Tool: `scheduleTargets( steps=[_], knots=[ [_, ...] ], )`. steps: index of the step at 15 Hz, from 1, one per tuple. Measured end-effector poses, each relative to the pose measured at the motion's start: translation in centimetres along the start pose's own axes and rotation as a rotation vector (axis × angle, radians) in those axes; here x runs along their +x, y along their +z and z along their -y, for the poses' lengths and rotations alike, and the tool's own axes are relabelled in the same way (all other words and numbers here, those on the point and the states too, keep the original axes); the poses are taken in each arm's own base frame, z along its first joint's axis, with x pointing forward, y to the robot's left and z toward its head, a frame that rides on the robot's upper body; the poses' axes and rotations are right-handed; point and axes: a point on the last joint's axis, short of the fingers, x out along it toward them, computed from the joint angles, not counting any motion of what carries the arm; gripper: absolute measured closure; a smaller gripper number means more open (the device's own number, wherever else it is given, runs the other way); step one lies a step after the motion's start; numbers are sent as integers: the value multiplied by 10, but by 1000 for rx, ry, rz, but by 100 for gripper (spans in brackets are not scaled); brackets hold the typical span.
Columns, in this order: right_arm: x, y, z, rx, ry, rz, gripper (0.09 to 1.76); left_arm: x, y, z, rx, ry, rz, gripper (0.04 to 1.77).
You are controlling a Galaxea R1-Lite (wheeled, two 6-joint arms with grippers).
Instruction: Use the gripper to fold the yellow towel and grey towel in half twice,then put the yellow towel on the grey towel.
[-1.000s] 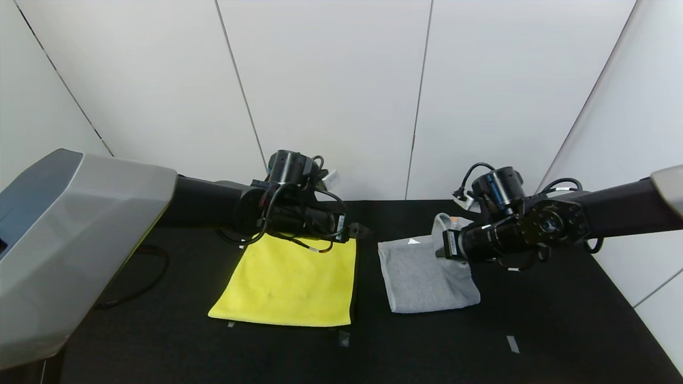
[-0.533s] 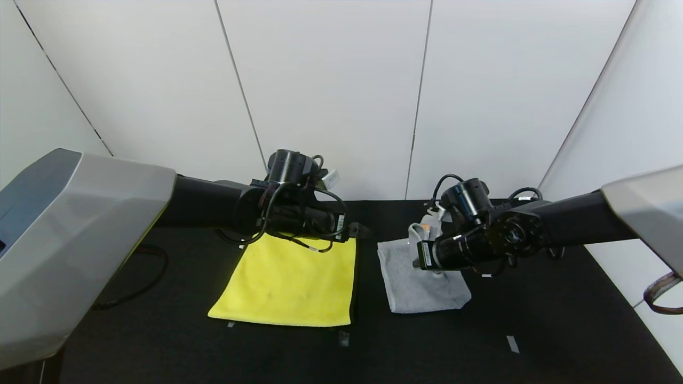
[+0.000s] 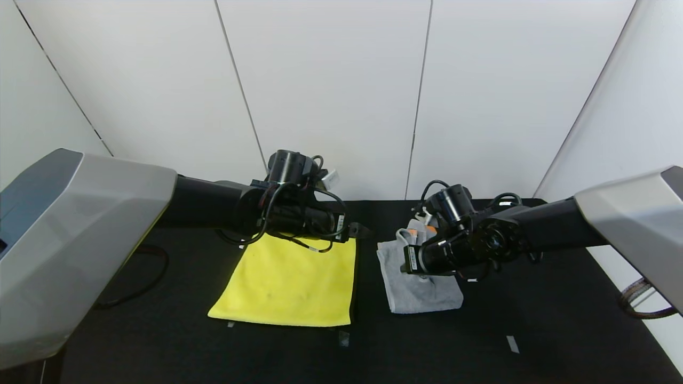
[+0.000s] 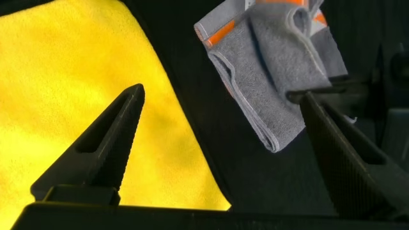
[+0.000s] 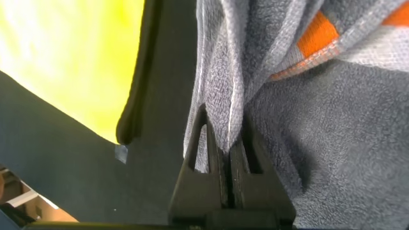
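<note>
The yellow towel lies flat on the black table left of centre; it also shows in the left wrist view. The grey towel lies folded to its right, its orange-patched edge lifted. My right gripper is shut on that grey edge and holds it above the folded part, over the towel's left side. My left gripper hovers open and empty over the yellow towel's far right corner; its fingertips stand wide apart. The grey towel shows beyond them.
The black table carries small tape marks at the front and near the yellow towel's front edge. White wall panels close the back and right. A dark cable lies at the left.
My right gripper has carried the grey towel's lifted edge leftward across the towel, making the visible grey patch narrower. The left arm has not moved.
</note>
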Motion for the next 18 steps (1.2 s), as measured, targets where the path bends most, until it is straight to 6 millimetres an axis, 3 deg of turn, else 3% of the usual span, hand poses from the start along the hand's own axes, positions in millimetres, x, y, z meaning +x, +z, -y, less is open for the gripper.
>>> scheduleTargets(
  steps=[1,5,9,13,16,18],
  knots=[
    [2,-3,0,-3,-1,-9,169,0,0,0,1,0,0,9],
    [3,-6,-2,-6,-1,-20,109,-1,1,1,1,-1,2,9],
    [-9,-5,-6,-8,3,-13,71,-1,1,0,1,0,2,9],
    [-40,1,-12,-12,17,37,48,-1,1,0,-1,-1,3,9],
    [-68,7,3,20,1,83,37,-3,2,1,-8,-1,5,9],
    [-75,7,9,30,-7,93,32,-5,3,2,-14,-1,10,9]
  ],
)
